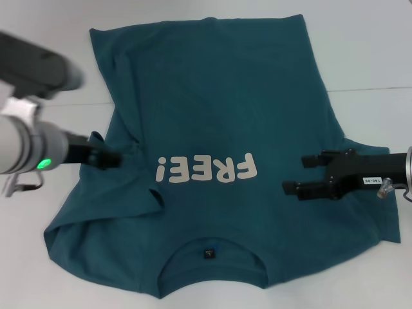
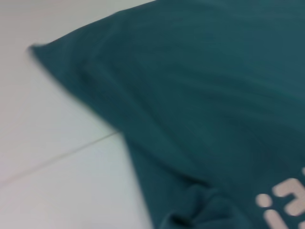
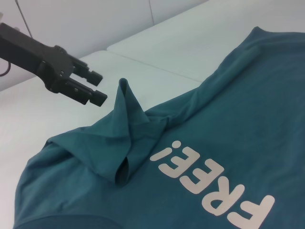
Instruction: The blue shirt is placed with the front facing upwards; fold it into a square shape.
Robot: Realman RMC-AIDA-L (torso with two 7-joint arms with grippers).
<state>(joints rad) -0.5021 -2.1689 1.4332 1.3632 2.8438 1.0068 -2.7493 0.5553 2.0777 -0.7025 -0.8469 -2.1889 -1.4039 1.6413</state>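
Blue shirt lies front-up, collar toward the robot.

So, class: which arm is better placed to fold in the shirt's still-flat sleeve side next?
The right. The right claw hangs open over the flat right side of the blue shirt. The left claw is by the already bunched left sleeve.

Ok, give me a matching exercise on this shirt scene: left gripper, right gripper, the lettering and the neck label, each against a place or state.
1 left gripper
2 right gripper
3 FREE! lettering
4 neck label

A cream, on the chest
B open, over the blue shirt on the robot's right
C small, dark, at the collar
D by a raised fold on the robot's left

Pairs: 1-D, 2-B, 3-A, 4-C
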